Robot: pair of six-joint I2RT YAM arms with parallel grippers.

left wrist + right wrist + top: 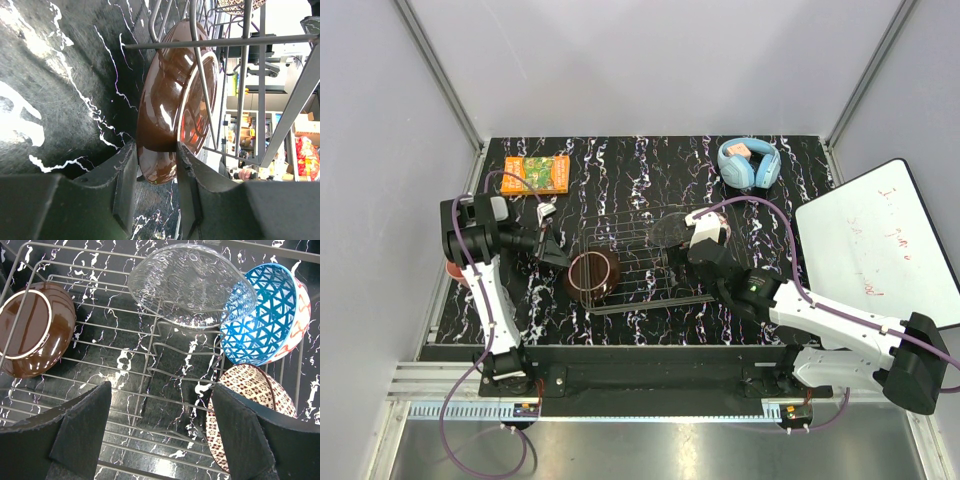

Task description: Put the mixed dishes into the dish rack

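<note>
The glossy red-brown plate (170,100) lies upside down at the left front corner of the dish rack (638,262), under its wires (240,41). My left gripper (156,165) is shut on the plate's lower rim, one finger on each face. In the top view the plate (592,275) sits just right of that gripper (560,258). My right gripper (162,425) hangs open over the rack floor (148,371). Under it lie the clear glass bowl (192,285), the blue patterned bowl (262,315) and the beige patterned bowl (245,400); the plate (35,335) shows at the left.
An orange-green book (537,174) lies at the back left and light blue headphones (750,163) at the back right. A clear stemmed glass (545,212) lies near the left arm. A pink cup (455,270) peeks out behind that arm. A whiteboard (875,240) leans at the right.
</note>
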